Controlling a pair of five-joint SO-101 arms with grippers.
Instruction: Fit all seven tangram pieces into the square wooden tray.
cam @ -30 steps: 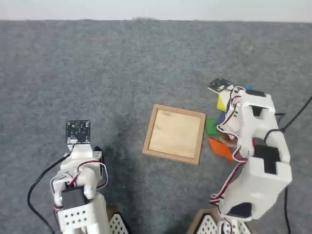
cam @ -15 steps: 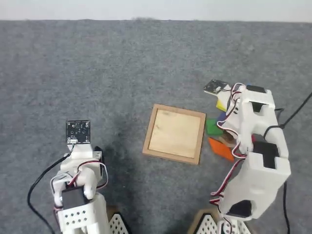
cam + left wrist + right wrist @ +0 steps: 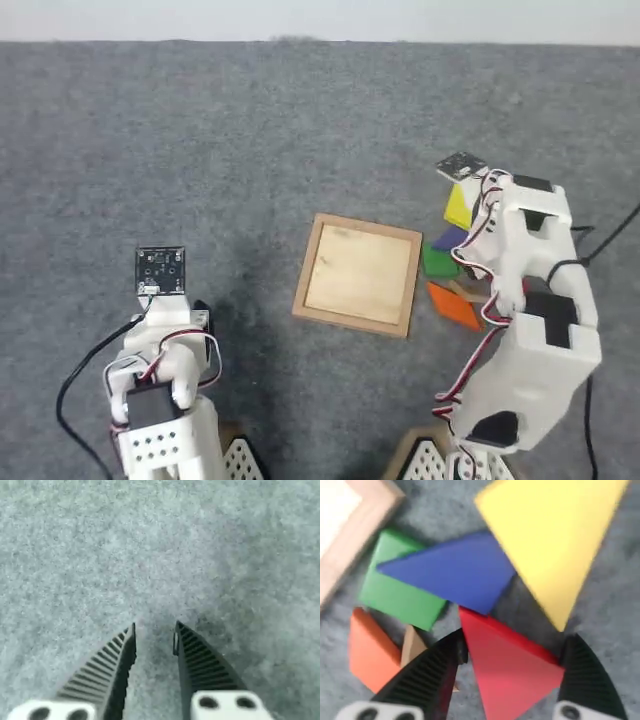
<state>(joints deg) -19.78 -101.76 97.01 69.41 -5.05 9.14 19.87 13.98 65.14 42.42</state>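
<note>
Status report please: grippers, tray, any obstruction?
Left gripper open over bare carpet. Right gripper open, astride red piece. Wooden tray empty, pieces beside it. Nothing blocking.

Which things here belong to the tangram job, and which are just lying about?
Job: square wooden tray; yellow triangle; blue triangle; green square; red triangle; orange piece; small tan wooden piece.
Just there: grey felt table cover.

The table cover (image 3: 200, 130) was grey cloth, rough and fuzzy like carpet. At mid-frame the tray (image 3: 307, 265) was pale bare wood, smooth and matt. The yellow piece (image 3: 555, 540), blue piece (image 3: 452, 570) and red piece (image 3: 510, 665) looked smooth and painted. The left arm (image 3: 160, 410) and right arm (image 3: 535, 350) had white matt plastic shells. The left gripper (image 3: 155, 627) had ribbed black plastic fingers (image 3: 117, 665).
</note>
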